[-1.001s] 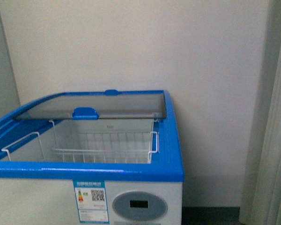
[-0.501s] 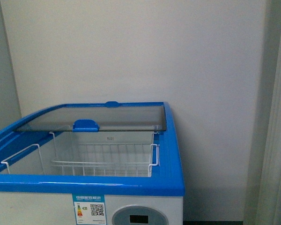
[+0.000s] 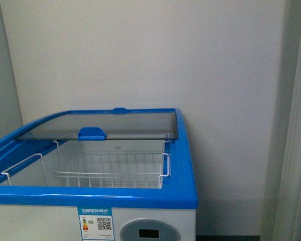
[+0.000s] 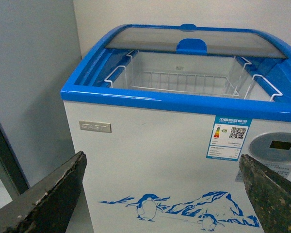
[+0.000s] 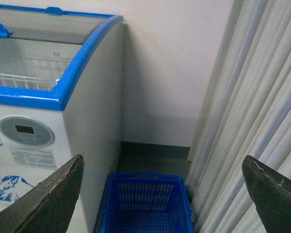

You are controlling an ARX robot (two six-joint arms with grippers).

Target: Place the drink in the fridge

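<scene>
The fridge [image 3: 155, 221] is a white chest cooler with a blue top rim; its near glass lid is slid back, leaving the front opening uncovered with a white wire basket [image 3: 110, 168] inside. It also shows in the left wrist view [image 4: 155, 160] with its penguin picture, and in the right wrist view [image 5: 87, 116]. My left gripper [image 4: 162, 194] is open and empty, facing the cooler's front. My right gripper [image 5: 162, 194] is open and empty above a blue plastic basket [image 5: 145, 204]. The drink is out of view.
A white wall stands behind the cooler. A pale curtain [image 5: 252, 107] hangs at the right. The blue basket sits on the floor between the cooler's right side and the curtain. A grey panel [image 4: 29, 87] stands left of the cooler.
The front view tilted slightly upward earlier, so the cooler sits lower in frame. Nothing on the cooler has moved.
</scene>
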